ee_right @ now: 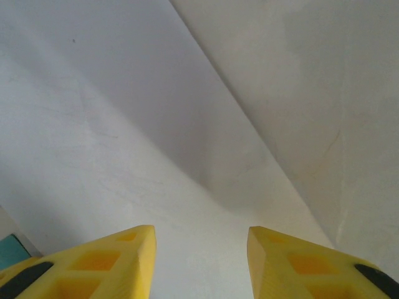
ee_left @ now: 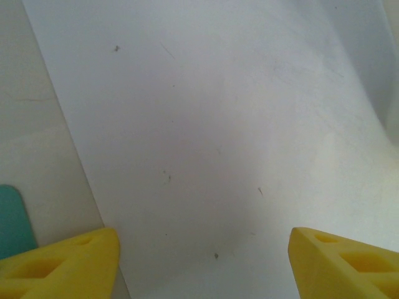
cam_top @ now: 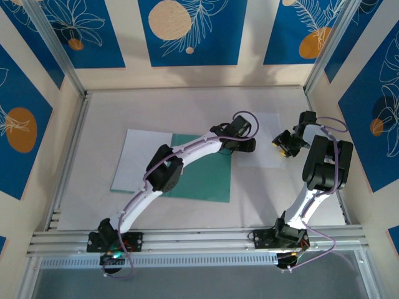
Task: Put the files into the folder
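The folder (cam_top: 202,177) lies flat on the table (cam_top: 187,103), near the middle, its teal face up. 1 sheet (cam_top: 146,156) lies flat against the folder's left side. Their edges meet, but I cannot tell whether it overlaps the folder or only touches it. The 2nd sheet (cam_top: 267,124) lies to the folder's right, nearer the back of the table. In the left wrist view a narrow strip of table separates this sheet (ee_left: 206,124) from a rounded teal corner of the folder (ee_left: 12,218), so the 2 are just beside each other and not touching.

Both grippers hang over the 2nd sheet. The left gripper (cam_top: 248,146) is above the sheet's left part, close to the folder's far right corner. In its own camera the left gripper (ee_left: 202,232) has its yellow fingers (ee_left: 68,258) spread wide, with nothing clasped between them.

The right gripper (cam_top: 282,144) is over the sheet's right part, near the left one but apart from it. In the right wrist view the right gripper (ee_right: 201,229) has its yellow fingers (ee_right: 112,258) parted by a moderate gap. The gap holds nothing, and the sheet (ee_right: 124,137) shows below. The sheet's edge runs diagonally across bare table, and a sliver of teal (ee_right: 9,252) shows at lower left.
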